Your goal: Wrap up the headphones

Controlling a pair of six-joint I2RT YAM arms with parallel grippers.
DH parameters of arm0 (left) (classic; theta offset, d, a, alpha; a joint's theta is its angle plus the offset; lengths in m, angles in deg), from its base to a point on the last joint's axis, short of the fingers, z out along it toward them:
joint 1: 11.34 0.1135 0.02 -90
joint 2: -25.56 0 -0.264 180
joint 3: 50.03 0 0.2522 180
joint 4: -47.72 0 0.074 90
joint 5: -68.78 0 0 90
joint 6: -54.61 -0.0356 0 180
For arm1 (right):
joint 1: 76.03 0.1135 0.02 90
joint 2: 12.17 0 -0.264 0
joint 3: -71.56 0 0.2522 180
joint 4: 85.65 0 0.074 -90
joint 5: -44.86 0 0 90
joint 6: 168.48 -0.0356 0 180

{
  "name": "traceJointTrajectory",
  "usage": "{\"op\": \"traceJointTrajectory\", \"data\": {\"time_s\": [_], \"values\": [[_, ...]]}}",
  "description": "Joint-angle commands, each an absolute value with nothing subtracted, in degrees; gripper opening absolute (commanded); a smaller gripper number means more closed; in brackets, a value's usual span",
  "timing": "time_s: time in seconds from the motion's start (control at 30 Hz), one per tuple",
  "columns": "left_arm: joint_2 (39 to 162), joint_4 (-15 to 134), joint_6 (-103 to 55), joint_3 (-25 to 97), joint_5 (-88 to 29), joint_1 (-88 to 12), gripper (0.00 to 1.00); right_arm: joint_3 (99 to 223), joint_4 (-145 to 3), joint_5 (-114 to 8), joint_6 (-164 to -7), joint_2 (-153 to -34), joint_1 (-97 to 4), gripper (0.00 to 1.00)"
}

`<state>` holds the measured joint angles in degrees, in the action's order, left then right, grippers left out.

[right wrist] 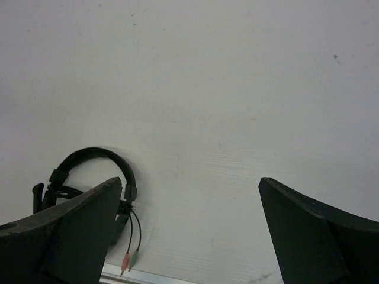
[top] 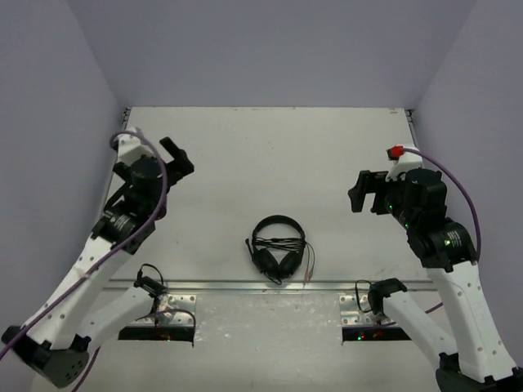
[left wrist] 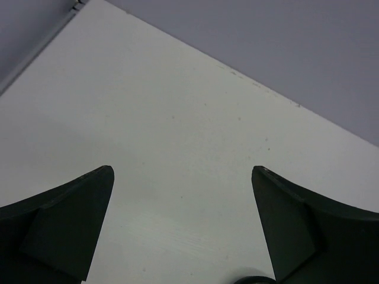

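Note:
The black headphones [top: 278,247] lie flat on the white table near its front edge, midway between the arms, with the thin cable bunched across the headband. Pink and green plugs [right wrist: 129,261] trail toward the metal strip. In the right wrist view the headband [right wrist: 95,160] shows at lower left, partly behind a finger. My left gripper [top: 177,157] hangs open at the far left, well away from them. My right gripper [top: 359,193] is open at the right, also apart. Both hold nothing. In the left wrist view, bare table lies between the open fingers [left wrist: 71,219].
A metal strip [top: 245,286] runs along the table's front edge just below the headphones. Grey walls close the table at the back and both sides. Purple robot cables [top: 159,175] loop over each arm.

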<state>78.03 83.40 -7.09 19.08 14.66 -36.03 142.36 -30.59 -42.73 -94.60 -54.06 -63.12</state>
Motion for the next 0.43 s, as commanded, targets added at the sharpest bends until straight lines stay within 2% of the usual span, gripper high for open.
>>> {"op": "traceJointTrajectory", "data": {"time_s": [0.0, 0.13, 0.27, 0.4], "values": [[67.07, 93.91, -6.90, 18.22, 22.83, -36.21, 1.00, 142.81, -28.73, -33.72, -91.40, -51.91, -60.47, 0.99], [57.49, 94.70, -13.66, 16.82, 20.79, -36.30, 1.00, 137.38, -30.75, -35.47, -91.66, -46.64, -60.03, 0.99], [54.22, 92.69, -15.60, 9.02, 23.87, -36.21, 1.00, 132.97, -33.91, -36.53, -91.84, -41.71, -59.86, 0.99], [55.18, 91.63, -16.67, 8.28, 25.18, -36.21, 1.00, 133.40, -33.74, -37.23, -92.46, -43.28, -59.86, 0.99]]}}
